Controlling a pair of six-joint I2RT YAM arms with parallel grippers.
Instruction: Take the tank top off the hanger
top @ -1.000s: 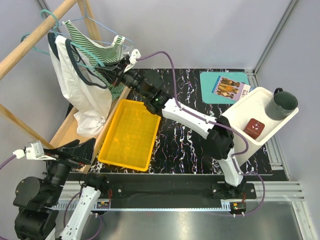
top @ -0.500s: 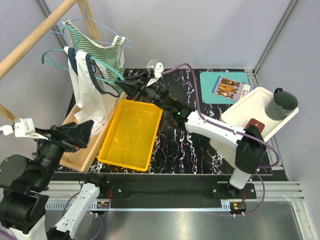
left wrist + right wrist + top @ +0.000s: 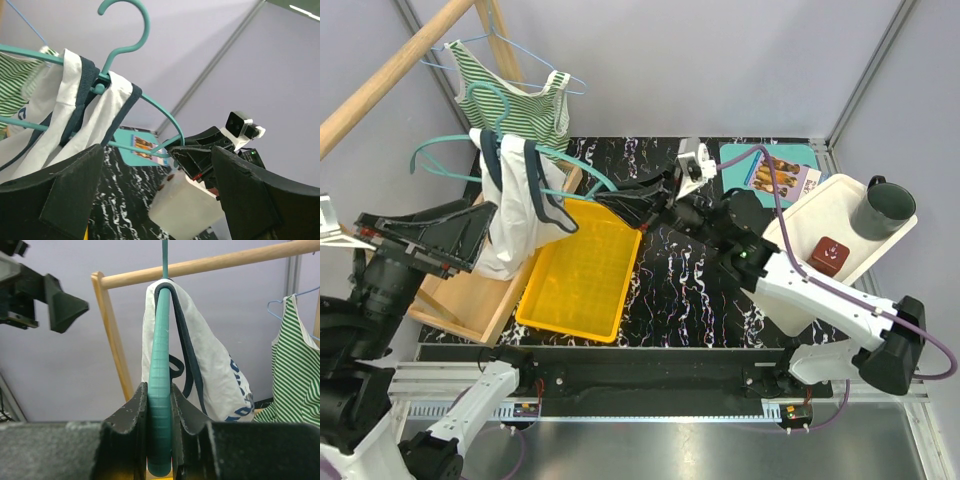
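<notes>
Though black, tabletop (image 3: 690, 290) white-veined; grey walls (image 3: 720, 60) behind hanger (image 3: 160, 390).

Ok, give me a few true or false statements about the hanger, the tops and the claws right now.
1. The right claw is shut on the teal hanger. True.
2. The white tank top is off that hanger. False: it hangs on it.
3. The left claw is open, holding nothing. True.
4. The green striped top lies in the yellow bin. False: it hangs up at the wooden rod.
5. The dark mug stands on the white tray. True.
</notes>
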